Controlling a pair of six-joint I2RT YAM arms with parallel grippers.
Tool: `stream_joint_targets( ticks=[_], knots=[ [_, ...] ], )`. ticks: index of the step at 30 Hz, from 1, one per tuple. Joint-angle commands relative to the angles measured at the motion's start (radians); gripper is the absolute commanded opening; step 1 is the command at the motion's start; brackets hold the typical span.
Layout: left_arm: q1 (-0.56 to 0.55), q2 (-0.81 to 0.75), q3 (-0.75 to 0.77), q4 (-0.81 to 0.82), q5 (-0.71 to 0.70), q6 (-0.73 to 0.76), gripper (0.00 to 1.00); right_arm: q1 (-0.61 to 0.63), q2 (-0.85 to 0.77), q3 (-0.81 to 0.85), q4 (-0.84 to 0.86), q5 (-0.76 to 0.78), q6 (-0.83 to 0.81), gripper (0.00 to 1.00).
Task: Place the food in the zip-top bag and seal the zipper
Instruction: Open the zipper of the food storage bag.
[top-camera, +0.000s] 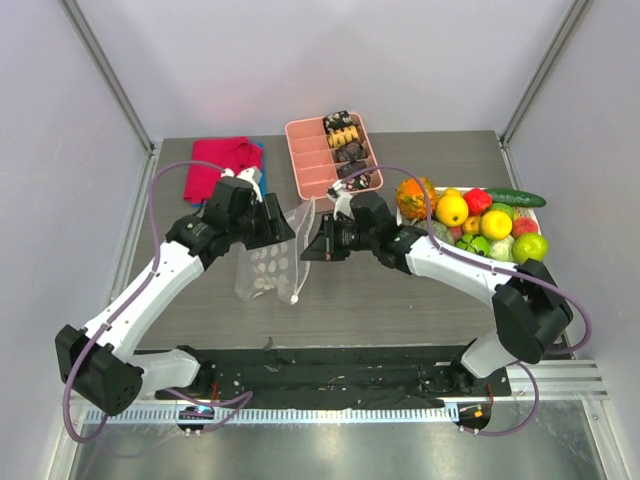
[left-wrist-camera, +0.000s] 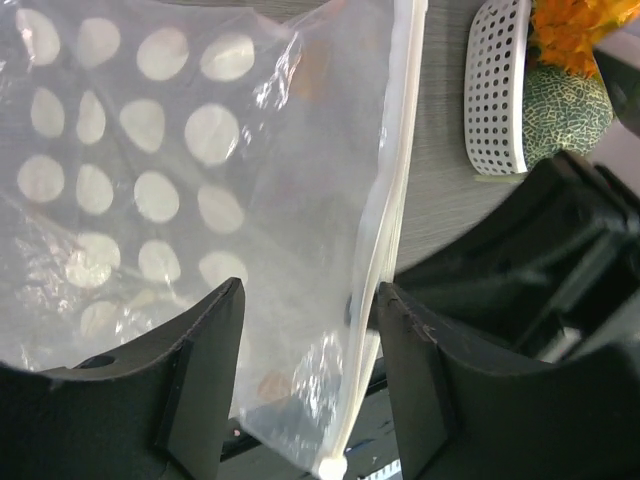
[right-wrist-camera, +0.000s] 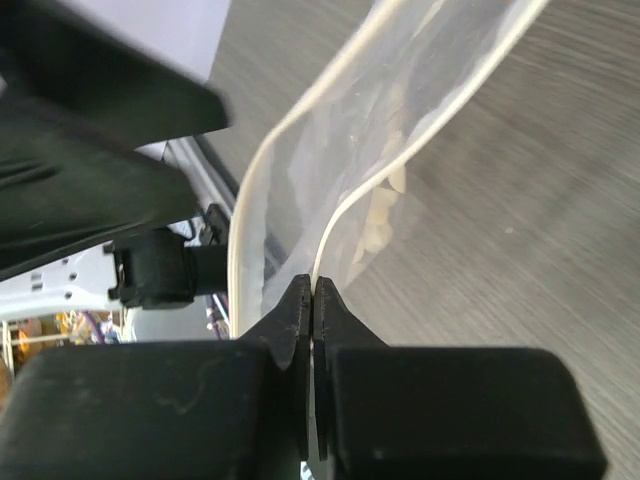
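**Item:** clear flat plastic zip-top bag printed with white dots (top-camera: 265, 265).
- **Place:** middle of the grey desk (top-camera: 400, 300), between my two arms. I could not tell whether it hung free or its lower end rested on the desk.

**Closure:** thin clear zipper strip (left-wrist-camera: 395, 200) along one edge, ending in a small white slider knob (left-wrist-camera: 330, 467).
- My right wrist view showed the two lips of the mouth standing apart, so I judged it unsealed.

**Left fingers** (left-wrist-camera: 205, 370): apart, one on each side of the bag's edge, clamped on nothing.

**Right fingers** (right-wrist-camera: 300, 310): pressed together, pinching one lip of the bag's mouth.

**Contents of bag:** I made out no fruit. A faint brownish blot showed through the plastic, and I could not identify it.

**Food:** small toy fruits, among them a red one (top-camera: 478, 200) and a round bright green one (top-camera: 530, 246).
- They lay heaped with others in a white perforated basket (left-wrist-camera: 495, 90) at the desk's right edge, well apart from the bag.

**Also present:**
- A pink compartment tray (top-camera: 305, 170) of dark and tan snacks at the far edge.
- A red cloth (top-camera: 222, 165) toward the far left corner.

**Progress, my judgement:** mouth-opening stage only. Every fruit was yet to go in, and the sealing was yet to be done.
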Motion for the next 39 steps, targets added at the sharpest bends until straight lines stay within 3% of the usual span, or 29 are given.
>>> stream_joint_targets(
  ticks=[1, 5, 11, 15, 19, 22, 23, 24, 30, 37, 39],
  knots=[
    [0.004, 0.016, 0.038, 0.006, 0.044, 0.007, 0.59, 0.027, -0.058, 0.025, 0.024, 0.000, -0.065, 0.01],
    [-0.014, 0.014, 0.033, 0.043, 0.055, 0.003, 0.59, 0.038, -0.046, 0.038, 0.027, -0.007, -0.065, 0.01],
    [-0.035, 0.059, 0.035, 0.017, 0.029, 0.022, 0.49, 0.043, -0.049, 0.054, 0.028, -0.007, -0.056, 0.01],
    [-0.043, 0.059, 0.015, 0.002, 0.026, 0.039, 0.55, 0.043, -0.046, 0.057, 0.024, -0.001, -0.039, 0.01],
    [-0.068, 0.050, 0.003, 0.014, 0.003, 0.056, 0.54, 0.044, -0.038, 0.060, 0.044, -0.010, -0.016, 0.01],
    [-0.071, 0.050, 0.010, 0.003, -0.014, 0.092, 0.27, 0.043, -0.044, 0.058, 0.041, -0.012, -0.021, 0.01],
    [-0.066, 0.047, 0.018, -0.029, -0.022, 0.109, 0.09, 0.032, -0.050, 0.057, 0.014, -0.009, -0.031, 0.01],
    [-0.057, 0.043, 0.038, -0.047, -0.020, 0.126, 0.01, 0.023, -0.056, 0.052, 0.000, -0.006, -0.039, 0.01],
    [0.124, 0.019, 0.050, -0.216, 0.167, 0.169, 0.00, -0.136, -0.099, -0.050, -0.104, 0.006, -0.067, 0.01],
    [0.224, -0.016, 0.044, -0.277, 0.231, 0.200, 0.00, -0.171, -0.087, -0.057, -0.187, -0.023, -0.173, 0.02],
    [0.222, -0.016, 0.066, -0.268, 0.284, 0.180, 0.00, -0.171, -0.096, -0.046, -0.177, -0.070, -0.182, 0.21]
  ],
)
